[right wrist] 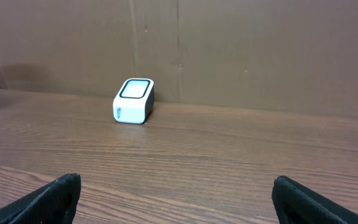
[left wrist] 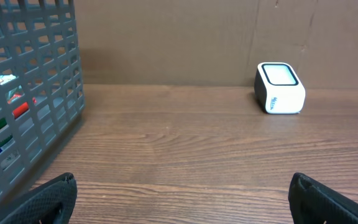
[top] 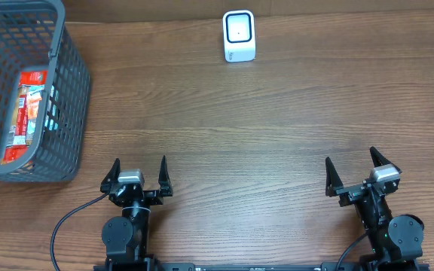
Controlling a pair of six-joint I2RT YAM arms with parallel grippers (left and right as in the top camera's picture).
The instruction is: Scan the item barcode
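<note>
- Both sets of jaws are spread wide with nothing between them: those of your left arm (top: 130, 197) hang over the near edge of the table (top: 277, 135), and those of your right arm (top: 375, 197) likewise, well apart from each other
- The item to scan is a red and orange packet (top: 25, 113) lying inside the grey basket (top: 75, 90) at the far left, ahead of and to the left of your left arm. More than one packet seems to lie there, but you cannot separate them from above
- Judge it as light and soft: a film pouch that will crumple and may slide in a flat pinch, with contents that could crush if you squeeze its middle
- Take it by an upper edge or sealed seam, coming straight down, since the basket's mesh walls leave little room to spread sideways
- Where the barcode sits is not visible, so expect to turn the packet once it is lifted
- The white scanner (top: 239, 36) stands at the far middle of the table, well apart from the basket, with its pale, dark-rimmed window tilted upward
- Writing: the packet's print is too small to read. The scanner bears a small mark on its side in both wrist views, also unreadable
</note>
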